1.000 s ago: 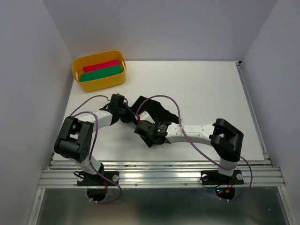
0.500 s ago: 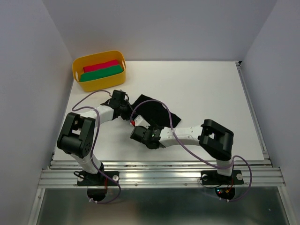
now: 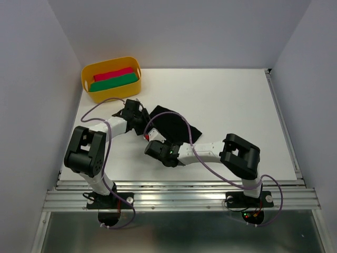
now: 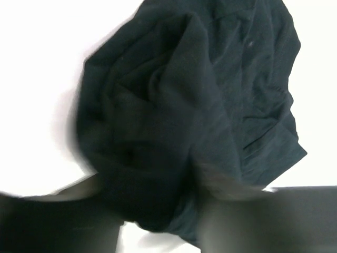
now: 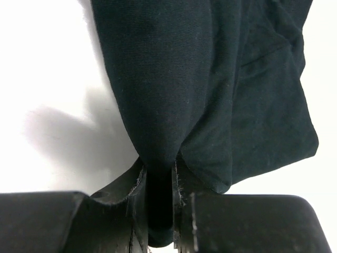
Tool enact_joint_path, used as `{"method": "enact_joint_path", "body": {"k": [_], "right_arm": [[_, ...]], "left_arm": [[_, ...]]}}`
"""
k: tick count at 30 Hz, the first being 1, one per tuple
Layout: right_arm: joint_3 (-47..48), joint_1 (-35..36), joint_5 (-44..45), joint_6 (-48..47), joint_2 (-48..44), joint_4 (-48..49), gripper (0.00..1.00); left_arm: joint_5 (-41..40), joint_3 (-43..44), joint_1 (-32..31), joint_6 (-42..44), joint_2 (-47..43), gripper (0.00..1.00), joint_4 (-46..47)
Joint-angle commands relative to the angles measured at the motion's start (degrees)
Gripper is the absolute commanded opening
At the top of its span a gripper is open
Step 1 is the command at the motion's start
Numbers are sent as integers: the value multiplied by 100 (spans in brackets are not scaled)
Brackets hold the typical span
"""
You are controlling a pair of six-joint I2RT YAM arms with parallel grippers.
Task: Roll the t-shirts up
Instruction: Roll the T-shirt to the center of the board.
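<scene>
Toward the near left of the white counter [image 3: 237, 116], got the black t-shirt [image 3: 174, 122] lying in a rumpled heap, partly folded over itself. Right at its near edge, can see the right end effector [image 5: 159, 179] pressed together on a fold of the cloth, pinching it tight between both fingers [image 5: 185, 211]. Over on the heap's left side, found the left end effector [image 4: 152, 211], all blurry in its own camera, with cloth bunched between its two fingers. Honestly can't tell whether gripping or just spread around the bunch. Way off at the far left corner, spotted a yellow tub [image 3: 111, 95] holding a red roll [image 3: 113, 73] and a green roll [image 3: 113, 82] side by side, well apart from the shirt.
</scene>
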Motion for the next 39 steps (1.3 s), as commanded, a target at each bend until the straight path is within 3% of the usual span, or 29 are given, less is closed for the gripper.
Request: {"method": "enact_joint_path", "body": {"k": [1,11,18,26,39], "right_arm": [[0,-129,-1048,300,-496,389,1],[-62,-1051,-3693,1082,-1077,573,1],[-281,-1746,-5567,1663,-1253,1022,1],[-563,-2616,-7728,2454,-1095,1768,1],[-669,-3539,-9541,2595,-586,1866,2]], "left_arm": [[7,438,44,602,-260,72,-541],[-460,1255,307,1306,-1507,75,-1921],[-346,1274,563,1509,-2062,75,-2309],[84,660,563,1430,-2370,74,-1994],[824,342,475,1403,-1800,71,-1045]]}}
